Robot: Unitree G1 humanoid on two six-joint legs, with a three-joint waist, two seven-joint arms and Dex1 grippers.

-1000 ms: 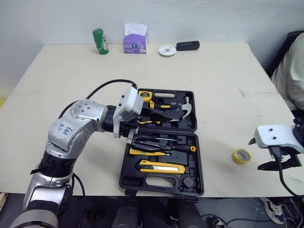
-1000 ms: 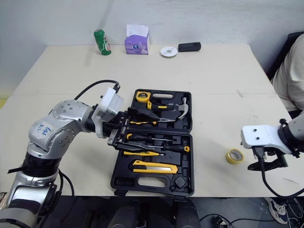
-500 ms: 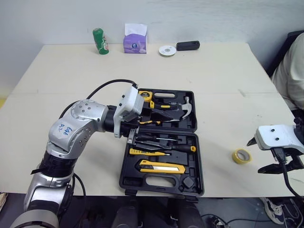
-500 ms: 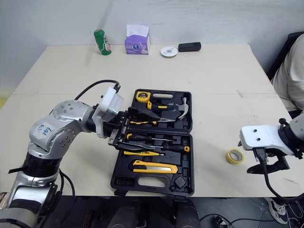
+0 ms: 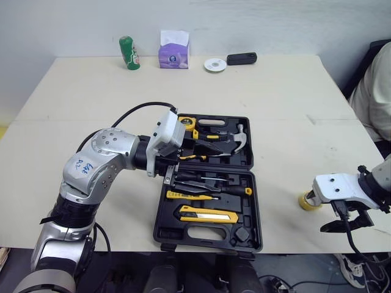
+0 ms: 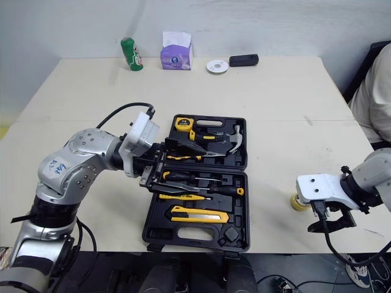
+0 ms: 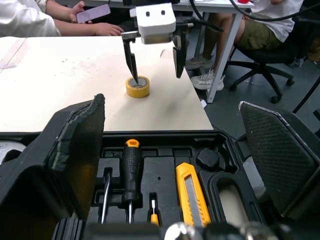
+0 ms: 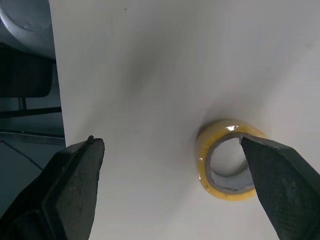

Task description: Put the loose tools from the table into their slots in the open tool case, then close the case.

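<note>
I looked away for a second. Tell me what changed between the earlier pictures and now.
The right gripper moved to the robot's left, over the yellow tape roll; it is open, one finger tip at the roll's hole, the other outside. Nothing is gripped yet. The roll, the left gripper at the left edge of the tool case and the tools inside stayed put.

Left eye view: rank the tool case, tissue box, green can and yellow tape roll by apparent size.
1. tool case
2. tissue box
3. green can
4. yellow tape roll, partly hidden by the right gripper, so unsure
</note>
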